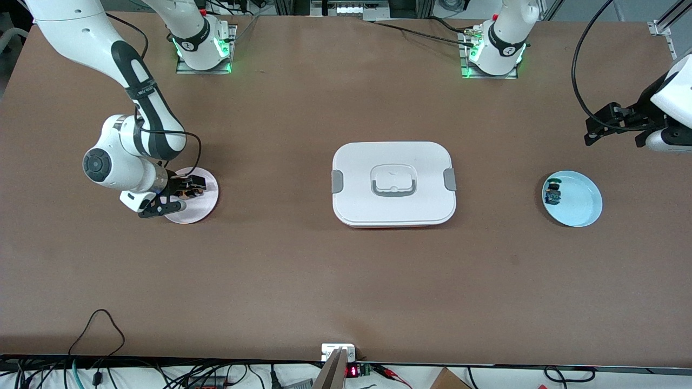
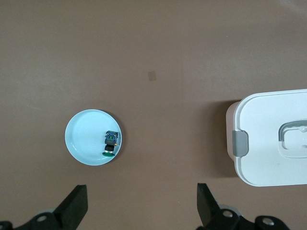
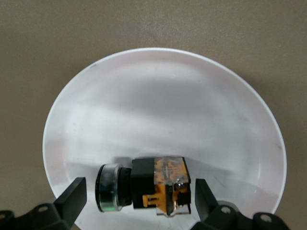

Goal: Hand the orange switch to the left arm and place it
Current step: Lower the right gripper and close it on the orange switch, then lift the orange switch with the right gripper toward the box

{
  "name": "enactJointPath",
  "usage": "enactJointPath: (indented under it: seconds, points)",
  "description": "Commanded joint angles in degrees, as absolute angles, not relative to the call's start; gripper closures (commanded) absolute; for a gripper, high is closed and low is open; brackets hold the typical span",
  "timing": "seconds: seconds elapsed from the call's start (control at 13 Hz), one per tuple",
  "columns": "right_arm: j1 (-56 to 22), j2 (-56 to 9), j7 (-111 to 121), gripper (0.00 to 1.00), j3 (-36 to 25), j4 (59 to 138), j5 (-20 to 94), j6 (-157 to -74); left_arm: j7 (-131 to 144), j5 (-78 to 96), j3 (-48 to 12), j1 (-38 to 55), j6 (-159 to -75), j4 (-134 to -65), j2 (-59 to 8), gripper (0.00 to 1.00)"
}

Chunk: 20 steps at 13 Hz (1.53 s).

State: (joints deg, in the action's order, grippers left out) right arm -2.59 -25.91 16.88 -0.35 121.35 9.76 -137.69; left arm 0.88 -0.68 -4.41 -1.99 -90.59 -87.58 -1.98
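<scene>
The orange switch (image 3: 148,187) lies on its side on a pale round plate (image 3: 158,105), black body and orange base showing; in the front view the switch (image 1: 189,190) is mostly hidden by the hand. My right gripper (image 1: 181,193) (image 3: 140,194) is low over this plate (image 1: 205,208), open, with one finger on each side of the switch and not pressing it. My left gripper (image 1: 615,132) (image 2: 141,199) hangs open and empty over bare table by the blue plate. The white box (image 1: 393,183) (image 2: 273,139) stands at mid-table between the two arms.
A light blue plate (image 1: 581,200) (image 2: 86,139) toward the left arm's end holds a small green-capped switch (image 1: 553,193) (image 2: 111,143). Cables and electronics (image 1: 346,367) line the table edge nearest the front camera.
</scene>
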Motion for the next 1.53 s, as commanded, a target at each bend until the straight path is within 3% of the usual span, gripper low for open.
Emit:
enactJointPath:
  seconds: [0.0,0.23,0.46,0.61,0.69,0.84,1.15,1.46]
  points:
    - [-1.67,-26.01,18.46,0.00,0.53,121.55,10.90,-138.34,1.14,-1.49,-4.48,-2.20,-90.18,-85.96,-2.72,0.00]
    - [-1.76,-25.93,18.37,0.03,0.53,121.55,10.90,-138.34,1.14,-1.49,-4.48,-2.20,-90.18,-85.96,-2.72,0.00]
    - [-1.85,-25.93,18.37,0.38,0.53,121.47,10.90,-138.34,1.14,-1.49,-4.48,-2.20,-90.18,-85.96,-2.72,0.00]
    - [-1.84,-26.01,18.72,0.52,0.53,121.38,10.38,-138.25,1.14,-1.49,-4.48,-2.20,-90.18,-85.96,-2.72,0.00]
    - [-2.37,-25.93,18.89,0.76,0.53,121.29,10.37,-138.25,1.14,-1.49,-4.48,-2.20,-90.18,-85.96,-2.72,0.00]
    - [-2.29,-25.75,18.90,0.88,0.53,121.11,10.37,-137.82,1.14,-1.49,-4.48,-2.20,-90.18,-85.96,-2.72,0.00]
    - [-2.20,-23.47,18.81,0.92,0.53,119.54,10.28,-134.84,1.14,-1.49,-4.39,-2.20,-90.18,-85.96,-2.72,0.00]
    - [-2.20,-20.40,18.11,0.93,0.53,112.08,10.02,-121.41,1.14,-1.41,-4.39,-2.20,-90.18,-85.96,-2.72,0.00]
